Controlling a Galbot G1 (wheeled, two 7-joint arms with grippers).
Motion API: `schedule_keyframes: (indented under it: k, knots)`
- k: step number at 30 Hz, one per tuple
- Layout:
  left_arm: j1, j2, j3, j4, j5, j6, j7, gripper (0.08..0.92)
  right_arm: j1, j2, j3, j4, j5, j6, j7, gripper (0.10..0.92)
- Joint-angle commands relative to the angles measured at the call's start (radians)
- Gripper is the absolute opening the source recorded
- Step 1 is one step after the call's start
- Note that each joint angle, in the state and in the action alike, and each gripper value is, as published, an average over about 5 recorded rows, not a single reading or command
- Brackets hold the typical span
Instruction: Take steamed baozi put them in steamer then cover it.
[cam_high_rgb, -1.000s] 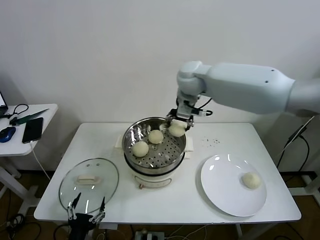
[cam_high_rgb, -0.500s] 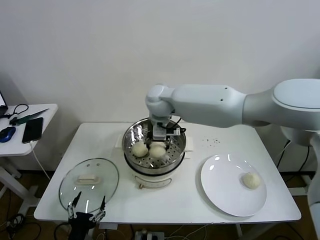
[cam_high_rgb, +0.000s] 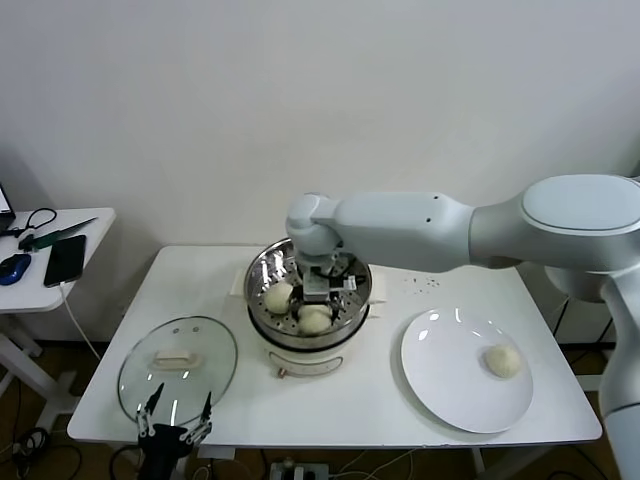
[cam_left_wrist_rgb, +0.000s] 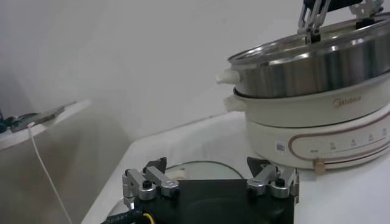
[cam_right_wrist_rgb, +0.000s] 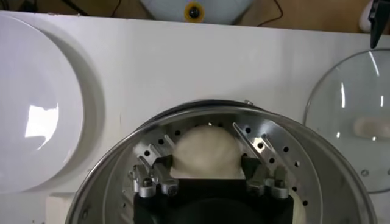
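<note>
Baozi (cam_right_wrist_rgb: 204, 152) sits on the steamer (cam_high_rgb: 355, 305) tray between my right claw's (cam_right_wrist_rgb: 209, 173) loosening fingers (cam_right_wrist_rgb: 159, 170), so I should spread fully and lift straight up without nudging its neighbours.

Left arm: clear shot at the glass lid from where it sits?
Probably yes. The left tool hangs open at the table's front edge, right beside the lid, whose white handle is uncovered; the right arm is away, over the steamer.

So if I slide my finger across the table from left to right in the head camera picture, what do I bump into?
Glass lid → steamer, with the right end effector over a bun inside → white plate → last bun on that plate.
</note>
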Motion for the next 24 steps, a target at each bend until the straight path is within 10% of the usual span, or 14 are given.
schedule_keyframes:
  k: [1,15,24]
  knots:
    - [0.001,-0.002,0.000,0.004,0.000,-0.002,-0.001,0.823,-0.013,0.009,-0.002,-0.003,-0.006,0.007,0.002,0.767]
    - [0.002,-0.002,0.004,-0.005,0.004,-0.002,-0.001,0.823,0.146,-0.146,0.015,-0.001,0.040,-0.017,0.106,0.823]
    - [0.006,0.000,0.015,-0.026,-0.002,0.002,0.001,0.823,0.307,-0.533,-0.107,0.180,0.352,-0.560,0.202,0.823]
